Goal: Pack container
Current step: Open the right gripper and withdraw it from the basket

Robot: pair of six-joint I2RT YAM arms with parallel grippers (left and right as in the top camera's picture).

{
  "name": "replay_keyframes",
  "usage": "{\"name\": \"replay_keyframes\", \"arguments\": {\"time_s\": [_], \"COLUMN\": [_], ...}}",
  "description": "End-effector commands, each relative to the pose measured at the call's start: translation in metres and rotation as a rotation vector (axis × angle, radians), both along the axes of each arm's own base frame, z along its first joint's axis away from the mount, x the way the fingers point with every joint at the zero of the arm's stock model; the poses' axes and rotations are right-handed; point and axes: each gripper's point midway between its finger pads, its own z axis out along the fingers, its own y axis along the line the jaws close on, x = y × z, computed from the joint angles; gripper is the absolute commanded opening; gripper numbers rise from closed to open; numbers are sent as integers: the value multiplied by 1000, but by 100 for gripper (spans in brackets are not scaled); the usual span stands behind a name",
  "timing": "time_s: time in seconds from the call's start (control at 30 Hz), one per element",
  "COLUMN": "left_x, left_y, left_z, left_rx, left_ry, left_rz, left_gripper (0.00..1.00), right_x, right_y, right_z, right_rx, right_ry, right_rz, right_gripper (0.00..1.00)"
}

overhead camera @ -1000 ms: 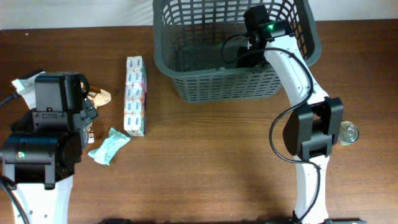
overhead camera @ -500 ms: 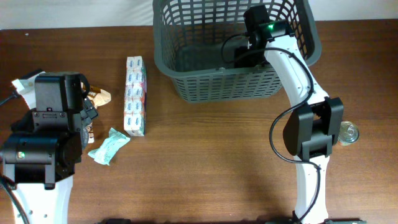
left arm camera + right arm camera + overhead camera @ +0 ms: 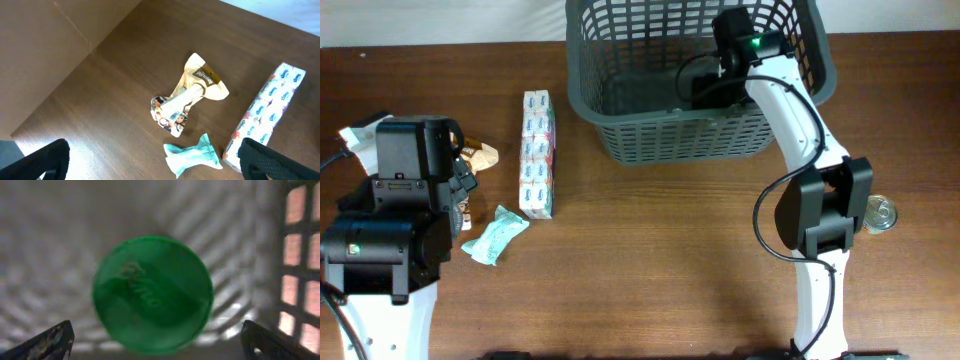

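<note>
Container [image 3: 660, 135] sits at the far edge of the desk [image 3: 650, 270] in the overhead view. We see the right arm [image 3: 800, 120] reaching over its rim, so the right claw [image 3: 705, 90] hangs inside. A tin can [image 3: 878, 213] stands by that arm's elbow. A long tissue pack [image 3: 537, 153], a teal packet [image 3: 495, 233] and a crumpled wrapper [image 3: 478, 155] lie near the left arm [image 3: 385, 240].

From the left wrist we find the left claw [image 3: 157, 162] released, fingers wide (only desk between them), above the wrapper and packet.

From the right wrist, the right claw is likewise released. Its fingers stand clear of a green-lidded jar [image 3: 152, 295] resting on the container's floor beside the lattice wall.
</note>
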Motion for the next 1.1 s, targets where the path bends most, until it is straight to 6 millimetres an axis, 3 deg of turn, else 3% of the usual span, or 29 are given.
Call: {"name": "replay_keyframes", "arguments": {"time_s": [0.0, 0.1, 0.2, 0.33, 0.4, 0.47, 0.57, 0.67, 0.9, 1.07], "left_x": [0, 0, 0, 0, 0, 0, 0, 0, 0, 0], "left_y": [1, 1, 1, 1, 1, 1, 1, 1, 1, 1], "left_z": [4, 4, 4, 4, 4, 4, 4, 4, 4, 4], "left_rx": [-6, -6, -6, -6, -6, -6, -6, -6, -6, -6], "left_ry": [-14, -14, -14, -14, -14, -14, -14, -14, -14, -14], "left_rz": [7, 7, 7, 7, 7, 7, 7, 7, 7, 7], "left_gripper": [100, 100, 100, 100, 100, 100, 100, 100, 100, 100], "right_x": [20, 27, 27, 8, -6, -21, -51, -61, -82, -98], "right_y": [3, 3, -10, -60, -91, -127, -186, -219, -273, -288], "right_z": [59, 117, 183, 251, 267, 270, 258, 254, 246, 194], "right_rx": [22, 41, 60, 77, 82, 80, 58, 74, 58, -4], "right_ry": [-150, -277, -430, -578, -602, -580, -492, -466, -424, -210], "right_rz": [15, 30, 7, -128, -213, -316, -484, -523, -652, -712], "right_gripper": [99, 99, 99, 99, 99, 99, 99, 99, 99, 99]}}
